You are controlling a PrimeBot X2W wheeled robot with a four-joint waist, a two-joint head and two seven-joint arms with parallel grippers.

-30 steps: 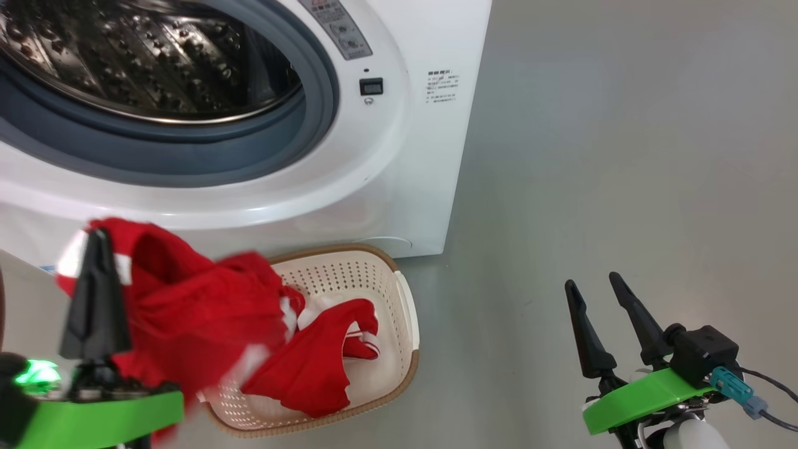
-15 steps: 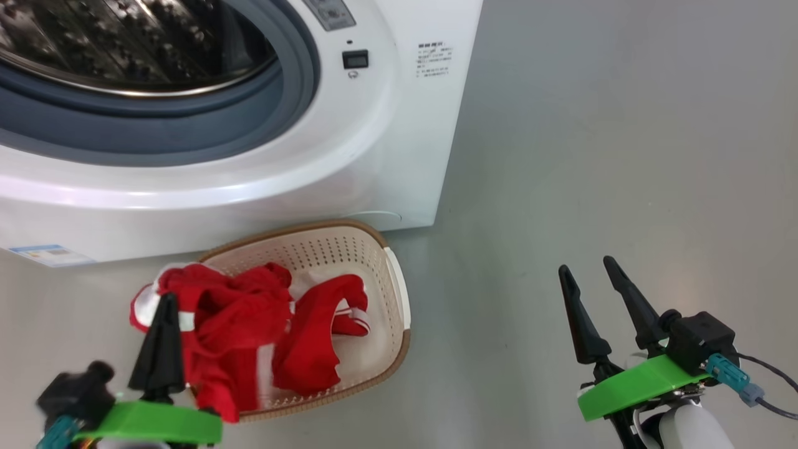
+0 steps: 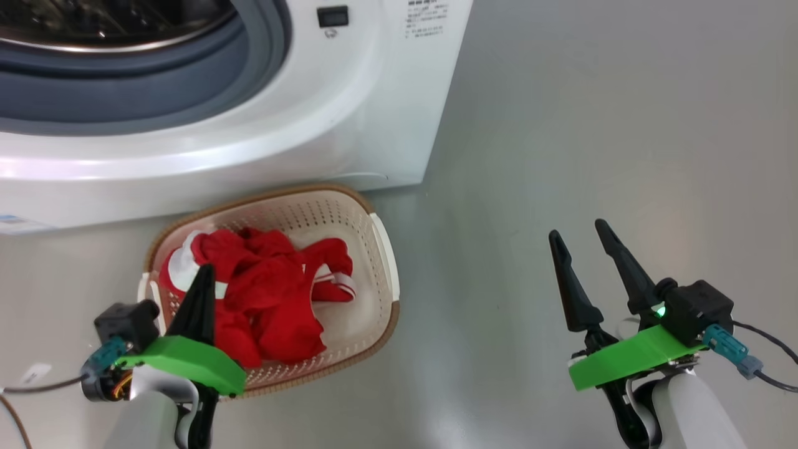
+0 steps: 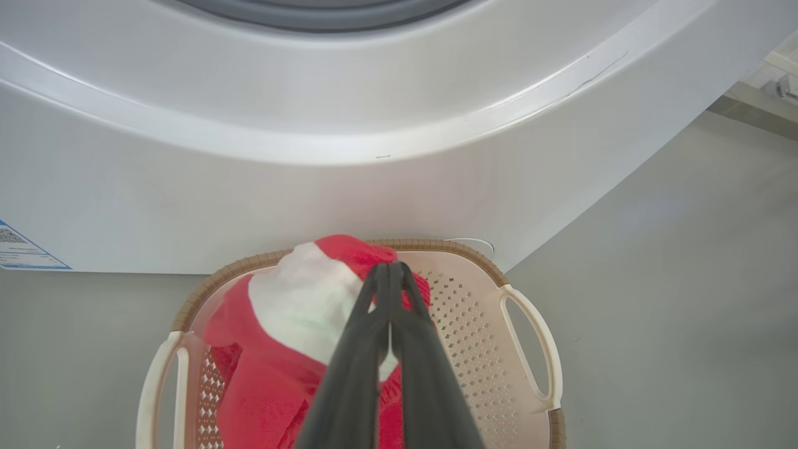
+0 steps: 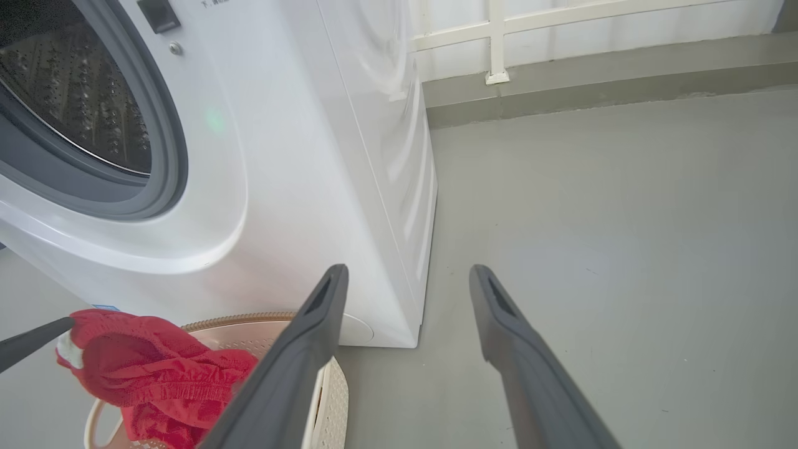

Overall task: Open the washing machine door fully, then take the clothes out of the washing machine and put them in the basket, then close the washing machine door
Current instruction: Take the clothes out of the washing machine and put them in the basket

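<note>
**Left claw pinches red clothes over the basket**

Head view: the left gripper (image 3: pixel 202 274), its fingers pressed together, grips a fold of the red clothes (image 3: pixel 268 293). The clothes lie heaped in the basket (image 3: pixel 280 194), which sits on the floor (image 3: pixel 561 125) just in front of the washing machine (image 3: pixel 349 125). The right gripper (image 3: pixel 578 229) hangs well apart, spread wide and empty.

Left wrist view: the closed tips pinch red and white fabric above the basket.

Right wrist view: the cloth trails from the left fingertip down into the basket. The drum (image 5: pixel 75 93) stands uncovered.
</note>
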